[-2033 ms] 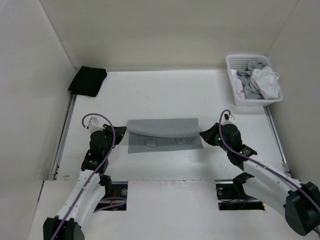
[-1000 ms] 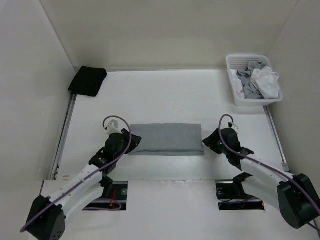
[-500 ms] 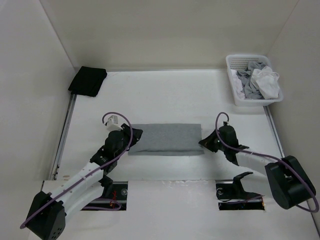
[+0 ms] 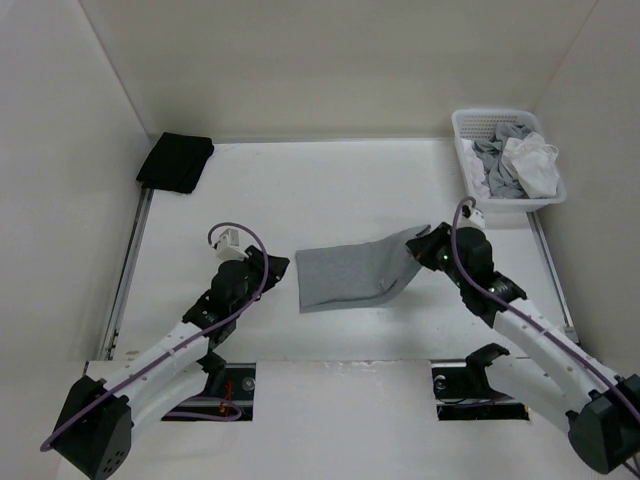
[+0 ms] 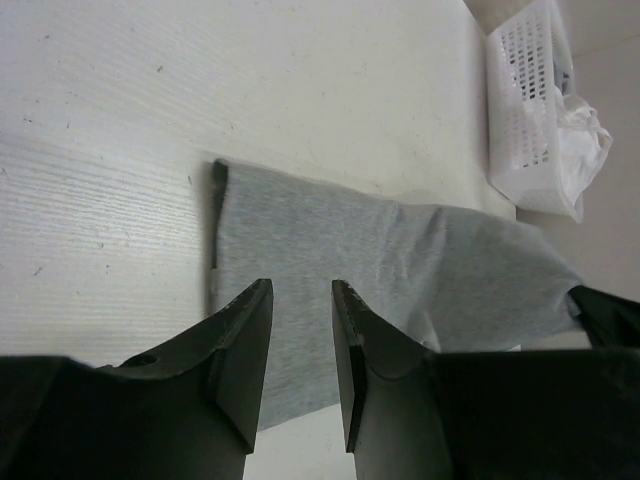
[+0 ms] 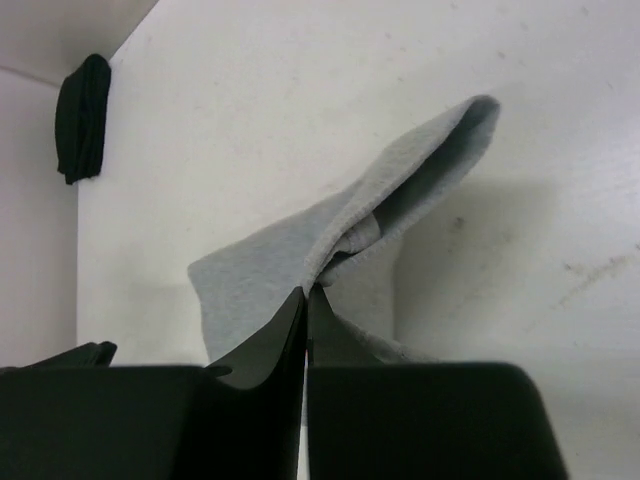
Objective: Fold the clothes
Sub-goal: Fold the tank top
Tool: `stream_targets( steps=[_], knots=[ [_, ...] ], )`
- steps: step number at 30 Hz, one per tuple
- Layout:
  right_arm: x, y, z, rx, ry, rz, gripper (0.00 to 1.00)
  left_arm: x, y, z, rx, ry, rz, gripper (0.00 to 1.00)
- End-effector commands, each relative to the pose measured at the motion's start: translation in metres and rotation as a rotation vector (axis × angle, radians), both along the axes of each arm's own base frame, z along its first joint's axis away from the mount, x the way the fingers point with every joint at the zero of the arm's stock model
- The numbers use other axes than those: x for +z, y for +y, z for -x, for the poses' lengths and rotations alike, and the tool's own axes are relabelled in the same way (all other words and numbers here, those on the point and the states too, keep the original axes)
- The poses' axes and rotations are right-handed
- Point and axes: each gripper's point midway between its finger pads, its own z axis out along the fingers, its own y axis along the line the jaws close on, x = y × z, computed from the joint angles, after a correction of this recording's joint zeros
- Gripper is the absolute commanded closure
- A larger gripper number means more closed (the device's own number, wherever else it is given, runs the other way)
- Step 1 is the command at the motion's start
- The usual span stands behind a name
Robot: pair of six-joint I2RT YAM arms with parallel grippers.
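A folded black cloth (image 4: pixel 176 160) lies on the white tabletop (image 4: pixel 330 190) in the far corner at about ten o'clock, close against the left wall. At about two o'clock a white slotted plastic basket (image 4: pixel 515 205) sits at the tabletop's far right edge. It holds a crumpled white garment (image 4: pixel 535 165) toward its right side, with tangled grey pieces (image 4: pixel 492 160) just beside it on the left. Plain pale walls (image 4: pixel 330 70) close the space on three sides.
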Motion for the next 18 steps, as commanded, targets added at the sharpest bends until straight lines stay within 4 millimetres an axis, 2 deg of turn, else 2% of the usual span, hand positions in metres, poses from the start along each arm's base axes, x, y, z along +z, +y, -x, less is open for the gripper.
stream_targets(
  steps=[1, 4, 8, 13, 18],
  knots=[
    [0.018, 0.015, -0.004, 0.067, -0.024, 0.165, 0.98, 0.039, -0.013, -0.009, -0.033, -0.104, 0.062, 0.71],
    [0.025, 0.049, -0.003, 0.15, -0.028, 0.263, 0.97, 0.041, -0.012, -0.007, -0.035, -0.111, 0.07, 0.71],
    [0.023, 0.103, 0.004, 0.268, -0.012, 0.377, 0.97, 0.044, -0.007, -0.004, -0.028, -0.123, 0.081, 0.71],
    [0.006, 0.175, 0.018, 0.414, 0.03, 0.454, 0.96, 0.046, 0.001, -0.003, -0.017, -0.13, 0.087, 0.71],
    [-0.021, 0.238, 0.035, 0.514, 0.091, 0.517, 0.92, 0.05, 0.015, -0.004, 0.017, -0.142, 0.091, 0.71]
  ],
)
